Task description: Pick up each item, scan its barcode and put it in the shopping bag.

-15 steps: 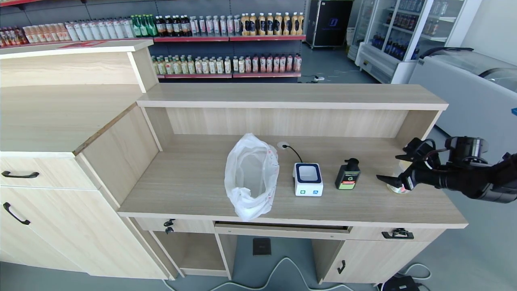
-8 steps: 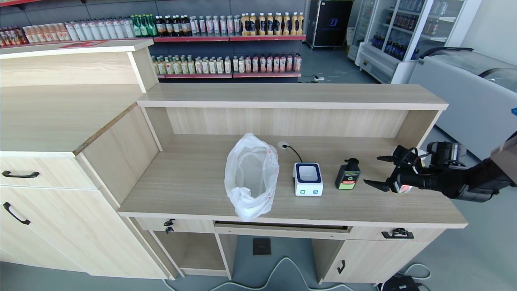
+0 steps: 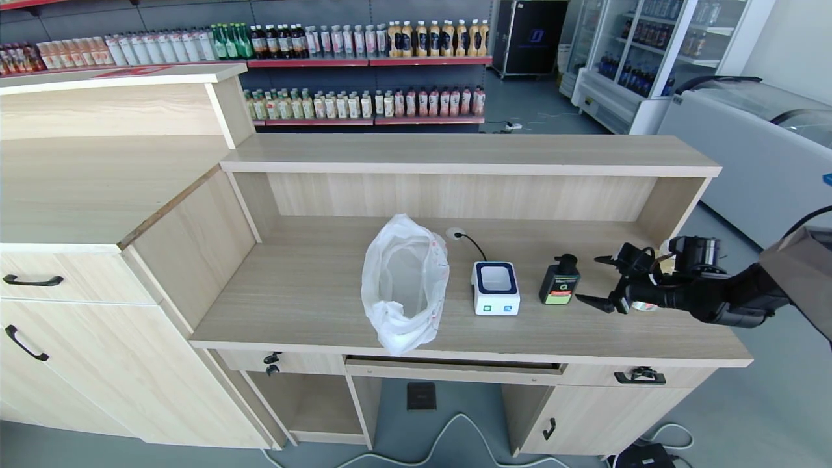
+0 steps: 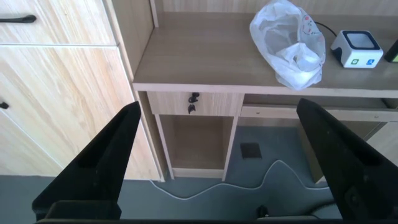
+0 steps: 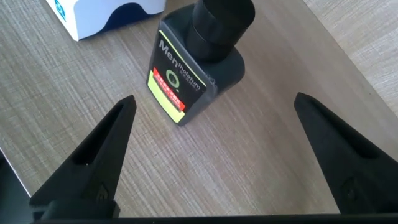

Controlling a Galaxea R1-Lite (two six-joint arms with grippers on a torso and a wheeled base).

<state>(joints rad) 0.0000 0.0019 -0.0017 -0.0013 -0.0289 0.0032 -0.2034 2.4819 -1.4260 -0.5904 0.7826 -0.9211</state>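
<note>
The dark pump bottle is standing upright on the surface, just right of the scanner and apart from it. In the right wrist view the bottle is sitting ahead of the spread fingers, with its label facing the camera.

**Change.** Over the last second the right gripper has been travelling left from the right end of the surface and sinking toward it. It is now hanging just beside the bottle, not touching it, with its jaws wide apart and holding nothing. This is judged to be the approach for the first pick. The bottle is not yet grasped, and scanning and bagging are still to come.

**Surroundings.**
- The scanner is resting flat with its window facing up, and its cable is running back to a hole in the surface.
- The shopping bag is slumping left of the scanner with its mouth open.
- A small round item is lying behind the right arm and is mostly hidden.
- The left gripper is waiting open and empty in front of the cabinet, off the surface. Its wrist view is showing the bag and the scanner farther off.

**Obstructions.** Nothing is standing between the right gripper and the bottle. The scanner is standing close on the bottle's far side, so an overshoot would likely nudge it.
</note>
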